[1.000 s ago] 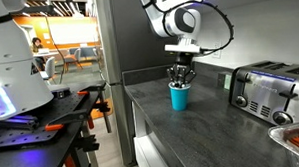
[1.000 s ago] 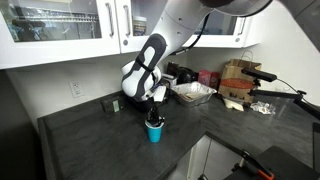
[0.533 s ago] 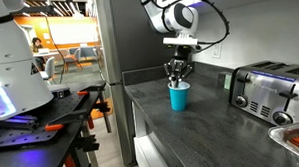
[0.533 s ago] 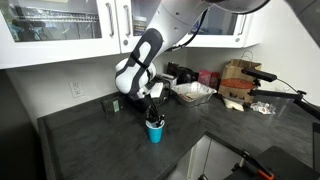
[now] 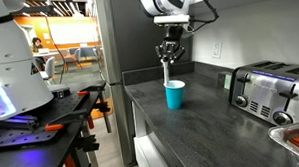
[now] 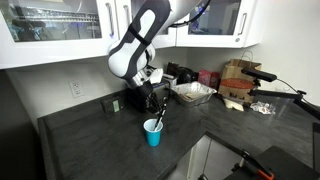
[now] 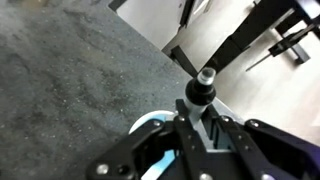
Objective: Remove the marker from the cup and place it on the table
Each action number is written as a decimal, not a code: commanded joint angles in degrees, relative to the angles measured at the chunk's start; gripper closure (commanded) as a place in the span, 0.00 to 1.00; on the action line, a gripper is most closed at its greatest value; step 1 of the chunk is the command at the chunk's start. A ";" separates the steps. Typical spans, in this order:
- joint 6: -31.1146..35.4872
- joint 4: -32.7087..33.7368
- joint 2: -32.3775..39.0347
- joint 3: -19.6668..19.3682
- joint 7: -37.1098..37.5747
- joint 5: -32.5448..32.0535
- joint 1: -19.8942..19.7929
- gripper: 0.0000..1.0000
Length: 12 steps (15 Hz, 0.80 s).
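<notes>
The teal-blue cup (image 5: 175, 95) stands on the dark grey table (image 5: 206, 122) and also shows in the other exterior view (image 6: 153, 134). My gripper (image 5: 169, 57) is shut on the marker (image 5: 167, 71), a thin white stick with dark ends, and holds it upright above the cup. The marker's lower end is still at about the cup's rim (image 6: 158, 118). In the wrist view the marker's dark cap (image 7: 203, 88) sticks out between the fingers (image 7: 200, 125), and the cup's rim (image 7: 150, 135) shows below.
A chrome toaster (image 5: 264, 91) stands on the table to one side. A dark appliance (image 6: 112, 103) and boxes (image 6: 236, 82) sit along the back wall. An orange-and-black workbench (image 5: 51, 115) stands off the table's end. Cabinets (image 6: 70, 25) hang overhead.
My gripper has risen up and sideways from the cup's mouth with the marker held in it. The cup has shifted slightly.
</notes>
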 commanded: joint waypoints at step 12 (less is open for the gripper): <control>16.99 -13.30 -10.74 -6.11 7.36 8.89 -9.05 0.95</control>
